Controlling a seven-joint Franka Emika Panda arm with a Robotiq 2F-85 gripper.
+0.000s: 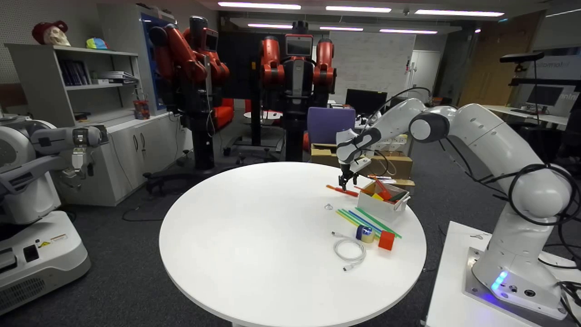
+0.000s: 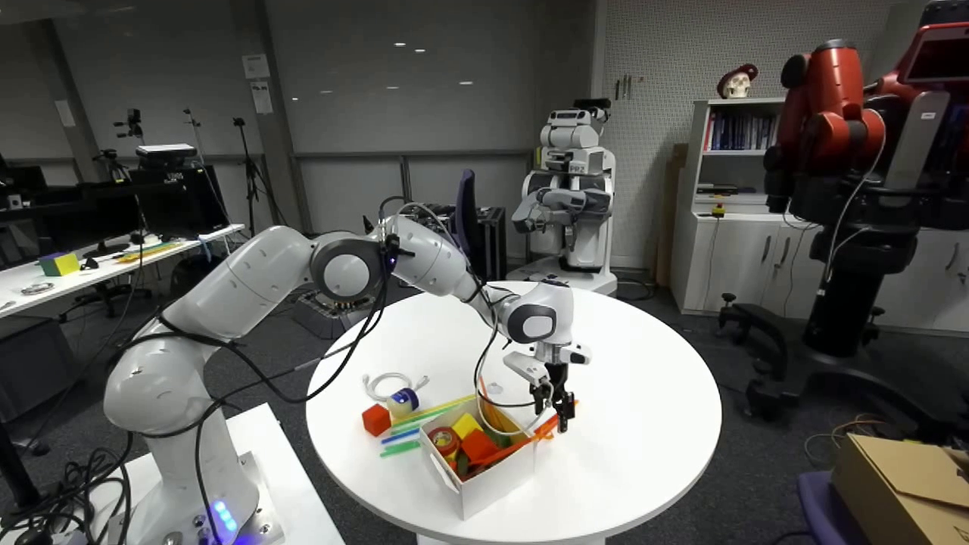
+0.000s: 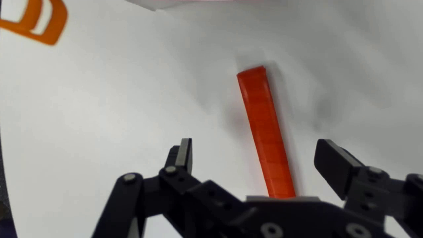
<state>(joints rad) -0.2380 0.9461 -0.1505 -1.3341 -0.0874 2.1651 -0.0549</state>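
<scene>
A red strip (image 3: 267, 132) is seen lying flat on a round white counter (image 1: 254, 245), close beside a white box (image 2: 500, 482) filled with bright pieces (image 2: 478, 446). If the fingers (image 3: 184, 155) were brought together now, the strip could be shoved or twisted rather than gripped, since it is set aslant between them and nearer to one than to the other. Because it is low and flat, it could be missed by fingers held too high, or the counter could be scraped by fingers sent too low. The box could be knocked by a sideways drift, its side being placed close by, and an orange piece (image 3: 59, 16) near it could be caught in the same way.

The tool (image 1: 348, 184) is spread wide, with the strip framed in the gap and nothing pinched. In the wrist view no finger is pressed to the strip; how high the fingers are held above the counter, or whether it is brushed, cannot be judged well. Elsewhere on the counter, sticks (image 1: 365, 221), a jar (image 1: 367, 235), a red cube (image 1: 386, 240) and a coiled white cable (image 1: 348, 268) are laid out.
</scene>
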